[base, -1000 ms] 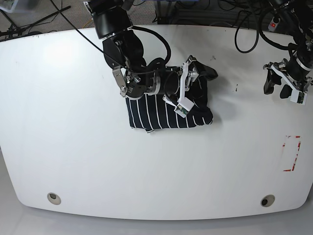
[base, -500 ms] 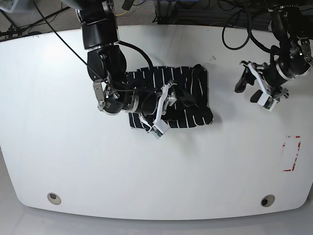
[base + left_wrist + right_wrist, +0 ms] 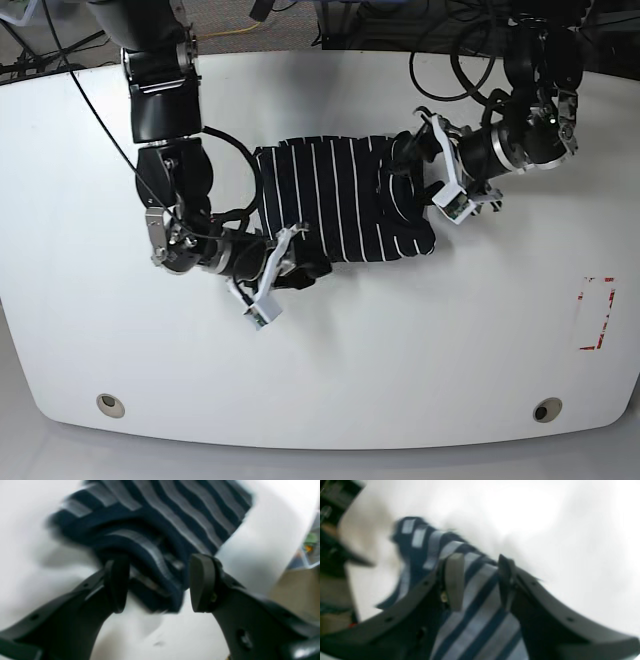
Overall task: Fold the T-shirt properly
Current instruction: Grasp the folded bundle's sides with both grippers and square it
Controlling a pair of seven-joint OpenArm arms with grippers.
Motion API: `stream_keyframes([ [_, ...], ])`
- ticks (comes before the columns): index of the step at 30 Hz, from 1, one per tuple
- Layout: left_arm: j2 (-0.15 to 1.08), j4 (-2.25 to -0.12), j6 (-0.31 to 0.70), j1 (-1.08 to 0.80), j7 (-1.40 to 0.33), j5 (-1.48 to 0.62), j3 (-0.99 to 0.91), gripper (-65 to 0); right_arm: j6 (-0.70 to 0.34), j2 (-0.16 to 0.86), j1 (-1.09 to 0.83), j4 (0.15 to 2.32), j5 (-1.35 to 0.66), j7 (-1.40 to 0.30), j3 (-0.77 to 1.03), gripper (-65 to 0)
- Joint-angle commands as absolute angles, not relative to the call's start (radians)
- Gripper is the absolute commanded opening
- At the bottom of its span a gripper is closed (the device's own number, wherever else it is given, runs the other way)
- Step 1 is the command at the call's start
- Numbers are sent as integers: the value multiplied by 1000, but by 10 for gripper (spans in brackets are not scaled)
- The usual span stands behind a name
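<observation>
**Operator:** State the layout, largest item first.

**Technician:** The white table (image 3: 330, 380) carries everything. The T-shirt (image 3: 340, 200) lies near its centre as a compact striped bundle, already folded into a rough rectangle. The right gripper (image 3: 285, 262) sits at the bundle's lower-left corner; the left gripper (image 3: 430, 180) hovers above its right edge.

**Operator:** Jaw state?

**Technician:** Left gripper (image 3: 157, 585): jaws spread, hovering well above the bunched right end of the cloth with nothing between them. Right gripper (image 3: 477, 580): jaws parted with striped cloth between them; the view is blurred, so I cannot tell whether they pinch it.

**Operator:** How should the step in hand be done?

**Technician:** Judged as a tidying or final fold. Close each gripper on all layers of its edge, not the top layer alone. Lift both sides evenly and keep the cloth taut, so the stripes stay parallel. The lumpy right edge probably needs flattening first.

**Operator:** Obstructions?

**Technician:** None on the table surface near the cloth. A red-marked rectangle (image 3: 597, 312) lies well apart at the right. Two round holes (image 3: 111, 404) near the front edge are clear of the work. Cables (image 3: 470, 70) hang behind the left arm, off the cloth.
</observation>
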State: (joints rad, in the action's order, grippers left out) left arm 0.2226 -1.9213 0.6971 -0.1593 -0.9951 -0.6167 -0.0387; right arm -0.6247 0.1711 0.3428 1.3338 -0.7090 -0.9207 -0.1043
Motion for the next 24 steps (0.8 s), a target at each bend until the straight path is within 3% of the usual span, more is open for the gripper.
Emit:
stream_keyframes([
  [1,200,-1940,698,-133,-970,-572,-18,-306,-630,208,369,1348,-687,-906,-81,-461],
  [7,145,-1939,698,-133,-975,-372,104,-306,-638,205,369,1348,-432,-898,-70,-461],
  [14,151,-1913,698,-156,-977,-314,153,-306,-639,124,369,1313,-209,-805,-73,-461],
  [24,214,-1755,698,-127,-952,-317,137,-306,-698,154,384,1138,-154,-671,-68,-461],
])
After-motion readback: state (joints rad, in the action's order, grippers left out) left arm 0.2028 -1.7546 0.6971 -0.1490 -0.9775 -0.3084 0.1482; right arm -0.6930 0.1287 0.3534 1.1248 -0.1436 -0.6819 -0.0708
